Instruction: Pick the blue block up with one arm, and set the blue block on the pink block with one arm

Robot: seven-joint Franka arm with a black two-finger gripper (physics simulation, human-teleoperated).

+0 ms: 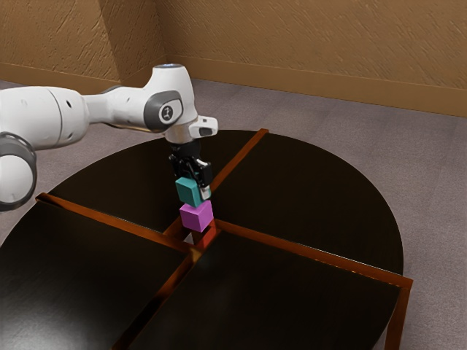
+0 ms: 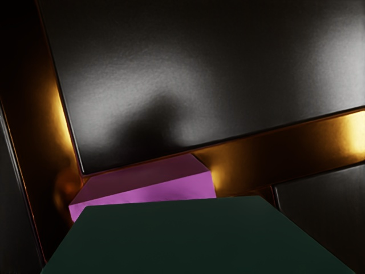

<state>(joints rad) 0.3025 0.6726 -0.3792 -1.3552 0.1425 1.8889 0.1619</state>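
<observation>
Item 1. Blue block (image 1: 188, 192): one, a small cube with flat matte faces and sharp edges, teal in the exterior view, dark green where it sits blurred just under the hand (image 2: 194, 240). Position: gripped from two sides by the gripper (image 1: 193, 184), directly above the pink block; whether the two touch cannot be told.

Item 2. Pink block (image 1: 196, 216): one, a matte magenta cube of similar build, standing at the crossing of the table's bands; its top face shows beyond the blue block in the wrist view (image 2: 148, 185).

Item 3. Gripper: one, black, two fingers, clenched on the blue block, pointing down from a glossy white arm (image 1: 87, 109) with grey joints.

Item 4. Table (image 1: 314, 197): one, round, glossy near-black top, split into four quarters by orange-brown wooden bands (image 1: 306, 255).

Item 5. Surroundings: grey carpet-like floor (image 1: 408, 160); rough tan walls (image 1: 292, 36).
</observation>
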